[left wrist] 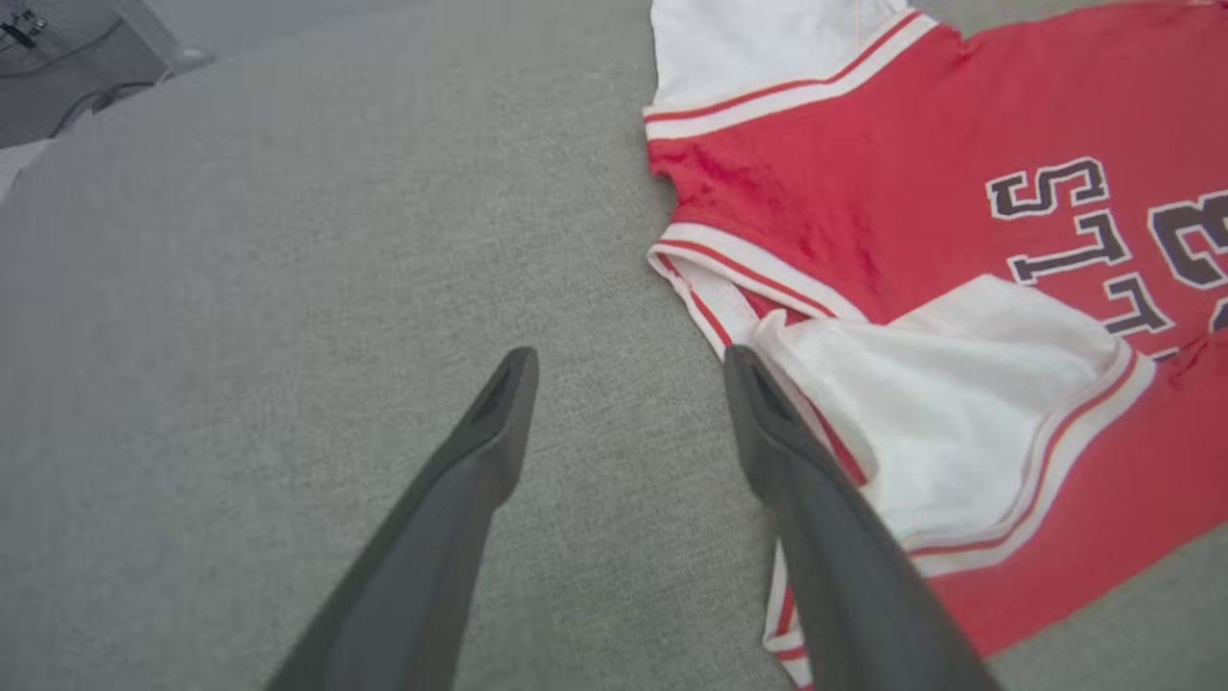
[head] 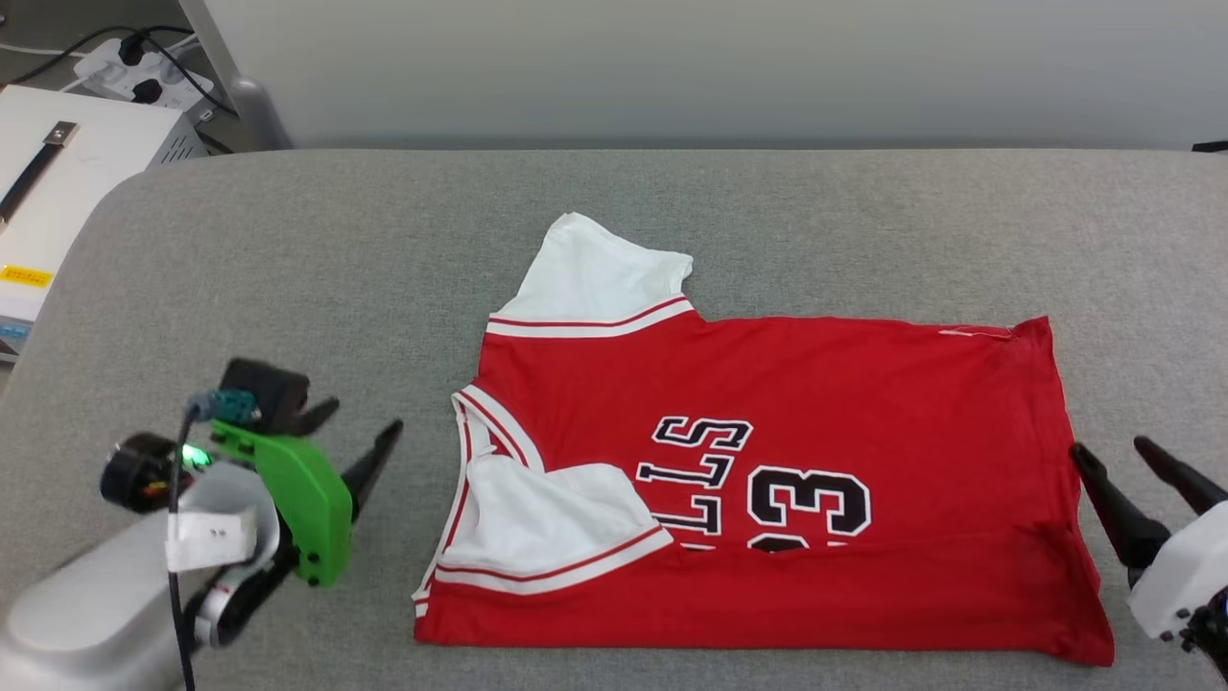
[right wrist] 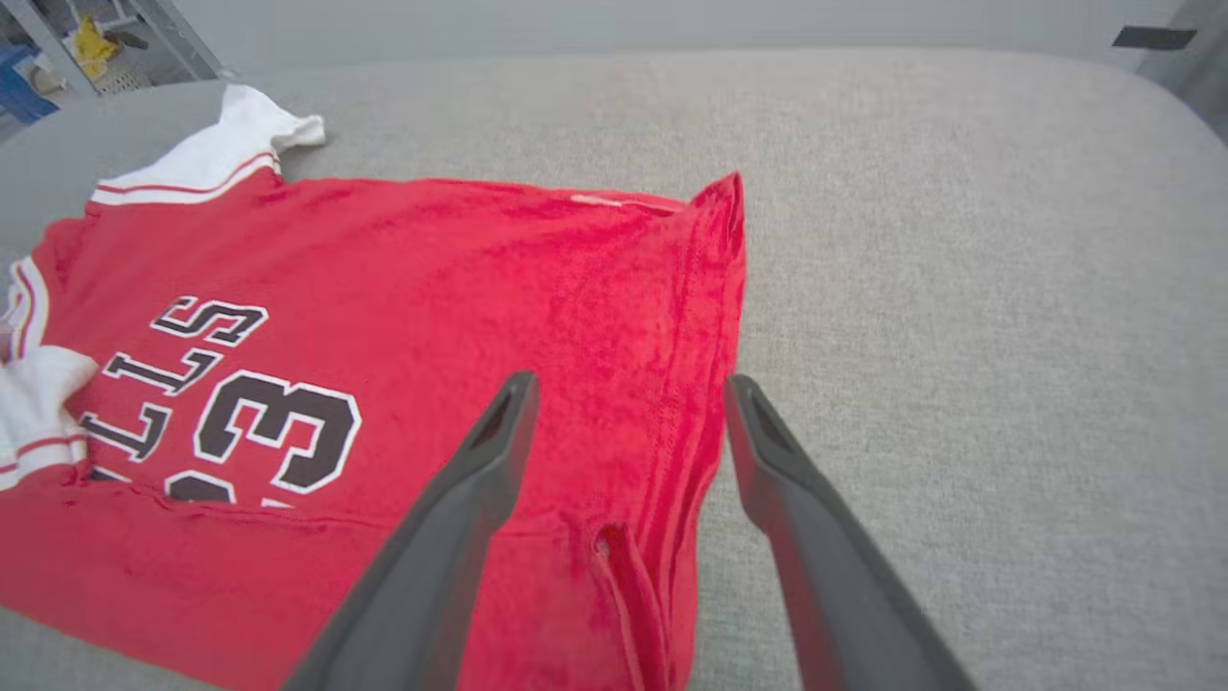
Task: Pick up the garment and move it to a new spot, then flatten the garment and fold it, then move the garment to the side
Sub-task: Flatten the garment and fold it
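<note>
Grey woven upholstery point(head: 288, 269) stretches right across the scene, with a plain pale wall point(head: 720, 67) behind it. Off the far left corner sits a white box point(head: 67, 173), and behind that a power strip point(head: 134, 72) with black plugs in it. Both are well apart from the action, and nothing lies between the arms and the cloth.

Centre stage is the garment point(head: 767, 480), lying flat on the grey surface, a little right of the middle. Its long axis runs side to side across the head view, collar towards the robot's left, hem towards its right. One white sleeve pokes out on the far side, and the other is folded in onto the red front. The near edge is turned over in a long strip, covering part of the black, white-outlined letters and the 23. The red cloth looks soft and slightly creased, with striped trim at collar and sleeves.

The left gripper point(head: 363, 419) sits near the collar with its dark tapered fingers spread wide, holding nothing. In the left wrist view the left gripper point(left wrist: 628, 355) frames bare upholstery, one finger overlapping the collar trim, and contact there I cannot tell. A green bracket point(head: 307, 499) rides on that wrist.

The right gripper point(head: 1111, 447) is at the hem, also spread and empty. From the right wrist view, the right gripper point(right wrist: 628, 379) straddles the hem edge, one finger over red cloth, one over grey.
</note>
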Motion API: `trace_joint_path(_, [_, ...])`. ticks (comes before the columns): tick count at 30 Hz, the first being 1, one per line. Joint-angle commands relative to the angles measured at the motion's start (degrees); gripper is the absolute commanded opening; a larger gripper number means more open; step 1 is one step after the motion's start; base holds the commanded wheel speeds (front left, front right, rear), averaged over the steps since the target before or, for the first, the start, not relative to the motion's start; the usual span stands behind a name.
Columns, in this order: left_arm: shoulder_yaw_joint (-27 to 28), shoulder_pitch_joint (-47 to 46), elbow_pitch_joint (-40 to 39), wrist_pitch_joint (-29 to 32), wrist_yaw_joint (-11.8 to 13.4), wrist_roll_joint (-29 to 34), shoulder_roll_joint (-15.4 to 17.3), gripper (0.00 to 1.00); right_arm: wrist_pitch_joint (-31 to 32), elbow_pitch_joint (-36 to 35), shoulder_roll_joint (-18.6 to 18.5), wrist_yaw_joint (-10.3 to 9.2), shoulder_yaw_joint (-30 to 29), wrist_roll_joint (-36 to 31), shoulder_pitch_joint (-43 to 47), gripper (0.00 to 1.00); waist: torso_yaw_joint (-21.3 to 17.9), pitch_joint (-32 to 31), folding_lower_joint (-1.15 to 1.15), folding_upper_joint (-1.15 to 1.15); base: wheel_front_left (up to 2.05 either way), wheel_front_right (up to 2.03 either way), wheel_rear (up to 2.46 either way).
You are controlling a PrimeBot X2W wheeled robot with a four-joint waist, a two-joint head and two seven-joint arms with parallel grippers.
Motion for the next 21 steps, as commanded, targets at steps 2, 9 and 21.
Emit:
trace_joint_path(2, [1.7, -4.1, -0.3, -2.3, 1.4, 2.8, 0.5, 1.0, -4.9, -1.8, 2.2, -0.04, -2.1, -2.9, -1.7, 1.0, -0.5, 0.6, 0.0, 0.0, 0.0, 0.0, 0.0])
trace_joint_path(9, [4.0, -14.4, 0.5, -1.9, 0.5, 6.3, -1.1, 1.0, -14.9, -6.1, 8.1, -0.04, -6.5, -10.1, -3.0, 1.0, -2.5, 4.0, 0.0, 0.0, 0.0, 0.0, 0.0])
trace_joint_path(21, [3.2, -35.1, 10.2, 11.8, -7.9, 7.8, -8.1, 1.0, -19.2, -9.4, 13.5, -0.04, -4.1, -14.8, -6.4, 1.0, -7.6, 15.4, 0.0, 0.0, 0.0, 0.0, 0.0])
